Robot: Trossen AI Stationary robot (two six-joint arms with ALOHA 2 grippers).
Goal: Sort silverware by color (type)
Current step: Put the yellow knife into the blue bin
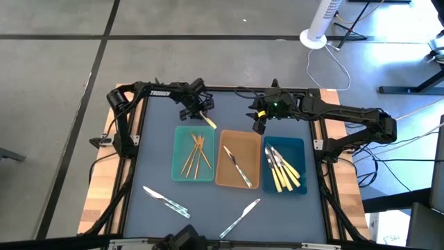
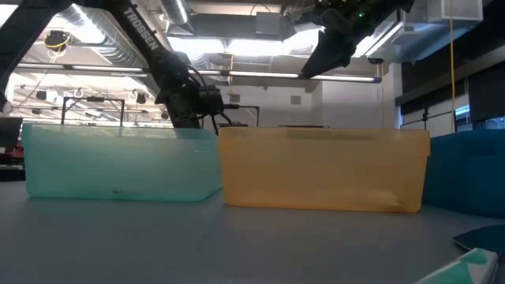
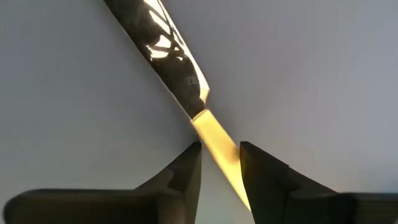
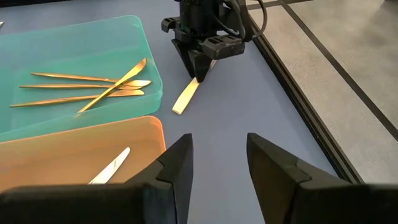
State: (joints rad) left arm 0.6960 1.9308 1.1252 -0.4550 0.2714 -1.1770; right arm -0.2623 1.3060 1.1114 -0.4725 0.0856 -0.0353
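A yellow-handled knife [image 1: 209, 123] lies flat on the table just behind the teal tray [image 1: 177, 170]. My left gripper [image 1: 202, 115] points down over it, open. Its fingers [image 3: 189, 171] stand close on either side of the yellow handle [image 3: 216, 142], near where the silver blade [image 3: 163, 46] begins, and a sliver of table shows on one side only. My right gripper [image 4: 217, 155] hangs open and empty above the tan tray's far edge. Gold pieces [image 1: 196, 154] lie in the teal tray, a silver one [image 1: 236, 165] in the tan tray [image 1: 223, 177], and yellow-handled ones [image 1: 283, 170] in the dark-blue tray [image 1: 300, 149].
Three silver utensils [image 1: 165, 200] [image 1: 239, 217] lie loose on the table near its front edge. The three trays stand side by side across the middle. The table's far rail [image 4: 292, 93] runs close behind the knife. A white fan base [image 1: 313, 38] stands on the floor beyond.
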